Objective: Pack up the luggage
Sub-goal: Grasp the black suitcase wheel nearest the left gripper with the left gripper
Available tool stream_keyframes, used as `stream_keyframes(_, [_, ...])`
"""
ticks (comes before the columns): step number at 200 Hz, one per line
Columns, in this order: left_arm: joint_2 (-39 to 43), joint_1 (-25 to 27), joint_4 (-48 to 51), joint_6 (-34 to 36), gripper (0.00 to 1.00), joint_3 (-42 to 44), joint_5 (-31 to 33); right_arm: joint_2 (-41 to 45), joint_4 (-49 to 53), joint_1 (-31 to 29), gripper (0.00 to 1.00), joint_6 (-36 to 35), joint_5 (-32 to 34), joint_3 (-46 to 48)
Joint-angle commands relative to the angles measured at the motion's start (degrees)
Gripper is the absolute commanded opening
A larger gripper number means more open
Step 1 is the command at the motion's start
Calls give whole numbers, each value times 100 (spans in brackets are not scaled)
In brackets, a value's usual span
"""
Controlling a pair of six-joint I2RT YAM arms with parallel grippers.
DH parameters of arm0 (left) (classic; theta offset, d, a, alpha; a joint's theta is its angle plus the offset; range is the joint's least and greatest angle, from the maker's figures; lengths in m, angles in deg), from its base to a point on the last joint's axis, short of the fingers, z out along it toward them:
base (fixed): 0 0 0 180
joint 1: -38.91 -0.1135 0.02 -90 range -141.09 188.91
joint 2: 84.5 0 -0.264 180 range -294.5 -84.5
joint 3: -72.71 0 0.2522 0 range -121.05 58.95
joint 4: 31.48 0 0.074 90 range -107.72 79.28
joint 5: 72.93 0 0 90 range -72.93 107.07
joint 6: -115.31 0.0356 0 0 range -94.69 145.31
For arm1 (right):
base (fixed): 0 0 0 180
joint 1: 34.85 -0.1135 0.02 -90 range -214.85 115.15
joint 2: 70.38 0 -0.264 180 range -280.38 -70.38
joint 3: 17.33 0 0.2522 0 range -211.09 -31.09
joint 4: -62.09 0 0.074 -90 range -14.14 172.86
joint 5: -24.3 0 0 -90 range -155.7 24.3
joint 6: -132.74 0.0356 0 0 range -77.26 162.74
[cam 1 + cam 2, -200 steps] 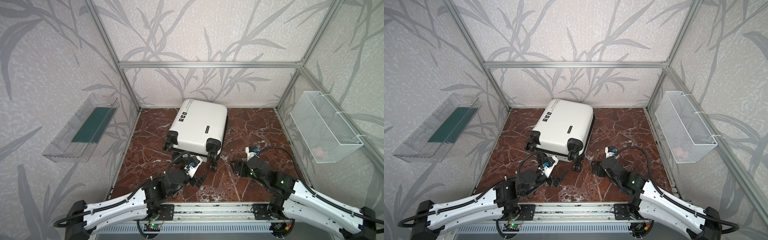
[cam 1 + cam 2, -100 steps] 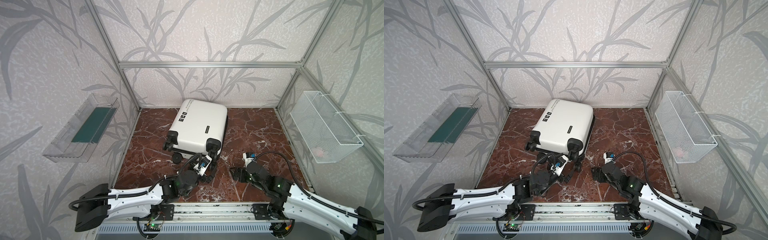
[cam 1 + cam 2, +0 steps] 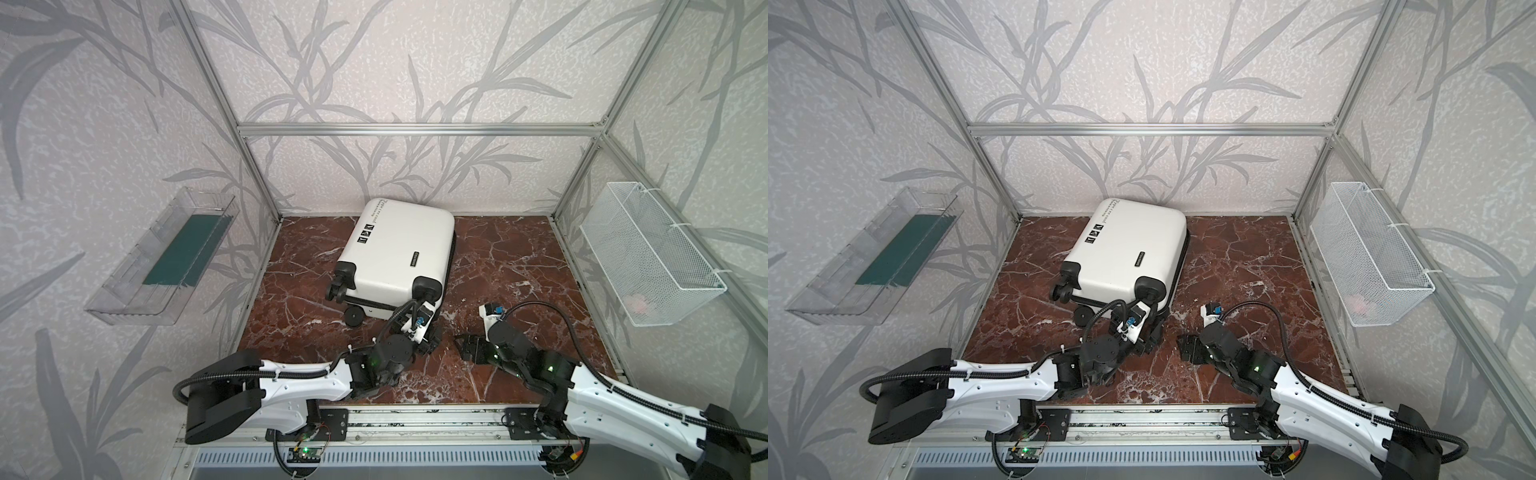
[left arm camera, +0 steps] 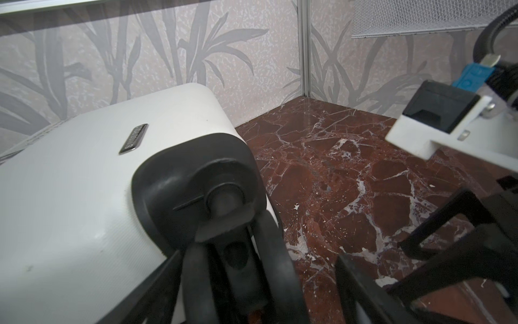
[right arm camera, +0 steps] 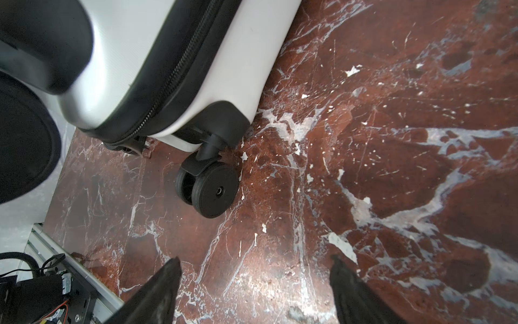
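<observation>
The left gripper [image 4: 259,256] has been advanced astride 1 wheel [image 4: 276,238] of the luggage [image 3: 399,253], jaws spread; right gripper [image 5: 256,269] spread, empty; repositioning seems intended.

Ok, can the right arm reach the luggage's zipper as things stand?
Probably yes: the right gripper is open, the zipper on the luggage faces it, and only bare floor lies between them.

Luggage [image 3: 399,249] of sheeny white plastic (wheels [image 5: 215,193] matt black); floor [image 3: 519,266] glossy veined marble.
</observation>
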Motion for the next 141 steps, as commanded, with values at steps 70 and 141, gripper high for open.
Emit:
stream_keyframes(70, [89, -292, 295, -209, 84, 83, 189, -34, -207, 17, 81, -24, -123, 71])
stream_keyframes(141, [298, -547, 580, -148, 67, 119, -146, -43, -230, 9, 79, -6, -171, 61])
